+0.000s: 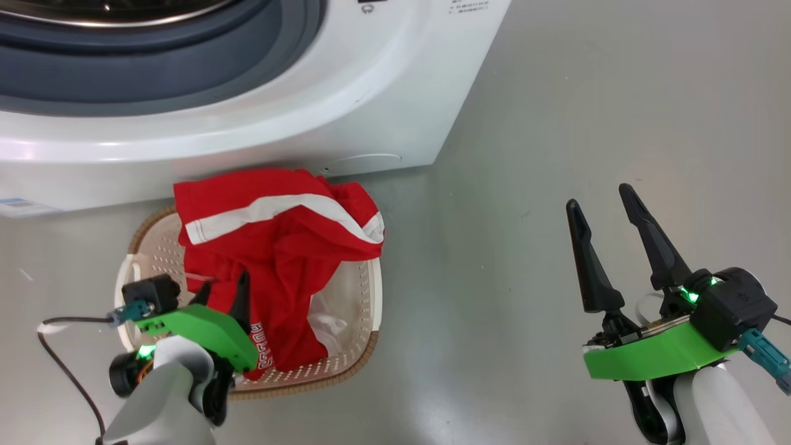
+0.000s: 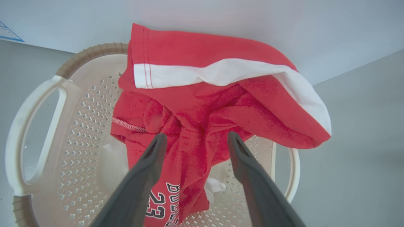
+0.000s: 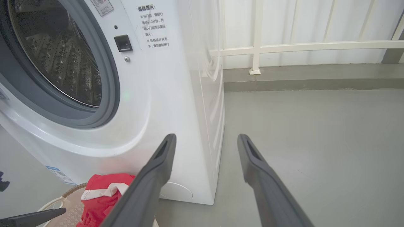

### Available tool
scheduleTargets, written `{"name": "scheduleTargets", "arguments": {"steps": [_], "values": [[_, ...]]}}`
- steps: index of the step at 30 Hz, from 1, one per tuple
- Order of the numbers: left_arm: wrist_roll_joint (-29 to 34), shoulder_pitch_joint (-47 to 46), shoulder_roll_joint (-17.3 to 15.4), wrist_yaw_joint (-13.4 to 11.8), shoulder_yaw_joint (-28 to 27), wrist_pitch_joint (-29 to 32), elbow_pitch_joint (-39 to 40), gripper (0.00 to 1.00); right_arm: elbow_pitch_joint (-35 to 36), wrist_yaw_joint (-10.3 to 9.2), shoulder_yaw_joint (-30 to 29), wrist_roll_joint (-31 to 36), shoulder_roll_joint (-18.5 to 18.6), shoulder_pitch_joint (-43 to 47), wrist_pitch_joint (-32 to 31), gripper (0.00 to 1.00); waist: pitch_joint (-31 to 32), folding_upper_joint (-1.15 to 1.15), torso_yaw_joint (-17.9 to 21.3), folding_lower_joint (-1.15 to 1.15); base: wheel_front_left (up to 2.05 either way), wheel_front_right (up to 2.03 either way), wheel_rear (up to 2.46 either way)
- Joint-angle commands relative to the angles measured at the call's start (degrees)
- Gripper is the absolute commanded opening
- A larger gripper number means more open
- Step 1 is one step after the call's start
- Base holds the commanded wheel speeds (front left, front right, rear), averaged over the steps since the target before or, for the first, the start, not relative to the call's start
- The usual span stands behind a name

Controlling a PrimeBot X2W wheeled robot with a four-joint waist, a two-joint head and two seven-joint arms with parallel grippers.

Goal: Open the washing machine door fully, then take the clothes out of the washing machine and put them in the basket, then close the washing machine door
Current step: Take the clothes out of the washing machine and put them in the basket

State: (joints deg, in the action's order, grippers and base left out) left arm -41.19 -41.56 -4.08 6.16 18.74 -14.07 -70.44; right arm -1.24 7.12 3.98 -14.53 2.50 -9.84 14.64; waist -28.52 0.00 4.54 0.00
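We take this for a laundry corner in a bare utility or test space, not a furnished home. A white front-loading washing machine (image 3: 189,94) stands directly on a smooth grey painted floor (image 3: 315,142), showing its steel drum (image 3: 63,63), grey gasket (image 3: 109,94) and a printed notice (image 3: 154,26). A cream basket (image 1: 372,290) of red clothes (image 1: 278,241) sits on the floor just before it. Far off we see a low grey kerb (image 3: 300,80) and a white rail (image 3: 315,47) against pale wall panels (image 3: 315,19).
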Motion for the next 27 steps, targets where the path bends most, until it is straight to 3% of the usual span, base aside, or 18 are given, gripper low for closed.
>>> {"name": "scheduleTargets", "arguments": {"steps": [1, 21, 27], "values": [[0.4, 1.0, -1.9, 0.5, -1.3, -0.8, 1.6, 1.0, 1.1, 0.36, 0.8, 0.0, 0.4, 0.9, 0.4, 1.0, 1.1, 0.0, -0.5, 0.0, 0.0, 0.0, 0.0], [6.9, 18.0, -2.2, -5.0, -7.4, -0.9, 36.4, 1.0, 0.2, 0.36, 0.5, -0.8, 0.4, 4.4, 0.4, 1.0, 10.6, 0.0, -2.5, 0.0, 0.0, 0.0, 0.0], [9.6, 23.8, -3.1, -8.2, -8.4, -0.9, 47.2, 1.0, 0.0, 0.36, 0.5, -0.7, 0.4, 5.9, 0.4, 1.0, 13.4, 0.0, -2.6, 0.0, 0.0, 0.0, 0.0]]}}
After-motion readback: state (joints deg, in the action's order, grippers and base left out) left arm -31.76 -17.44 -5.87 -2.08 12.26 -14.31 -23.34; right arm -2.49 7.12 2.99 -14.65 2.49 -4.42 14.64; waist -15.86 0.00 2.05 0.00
